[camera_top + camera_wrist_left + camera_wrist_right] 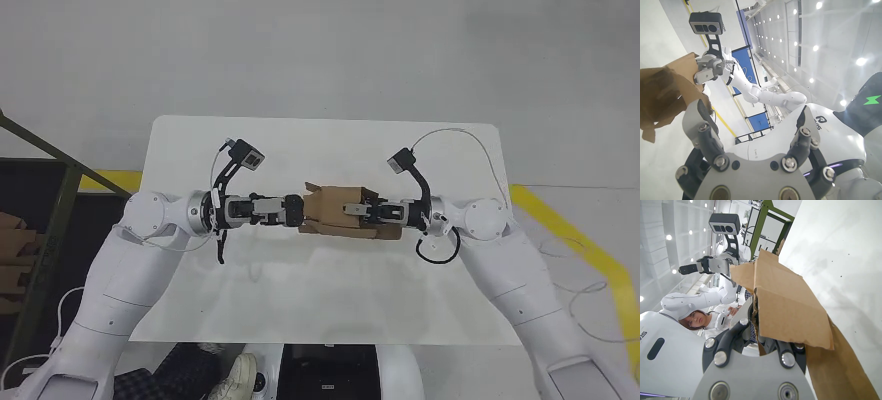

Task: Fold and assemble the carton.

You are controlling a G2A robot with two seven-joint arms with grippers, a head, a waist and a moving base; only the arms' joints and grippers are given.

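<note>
Carton (335,208): brown cardboard, partly opened with loose flaps, at the centre of the top view, over the middle of the white table (320,300). It is held up in the air by the right gripper, well clear of the surface.
Right gripper (360,211): enters from the right of the top view. It appears clamped on one cardboard wall, which runs between its fingers in the right wrist view.
Left gripper (753,111): fingers spread wide, nothing between them.
Carton relative to left gripper: at the left of the left wrist view, outside the gap. A ragged edge touches one finger (703,108).
Carton relative to right gripper: the held wall fills the middle of the right wrist view and extends away from the palm.
Risk, slip: only one gripper has hold. A push from the left side could pivot the carton in that grip or pull the wall free.
Risk, empty grip: if the left gripper closes from here it would catch nothing, as the carton is outside the gap.
Risk, flaps: the loose flaps could fold the wrong way under a sideways push.
</note>
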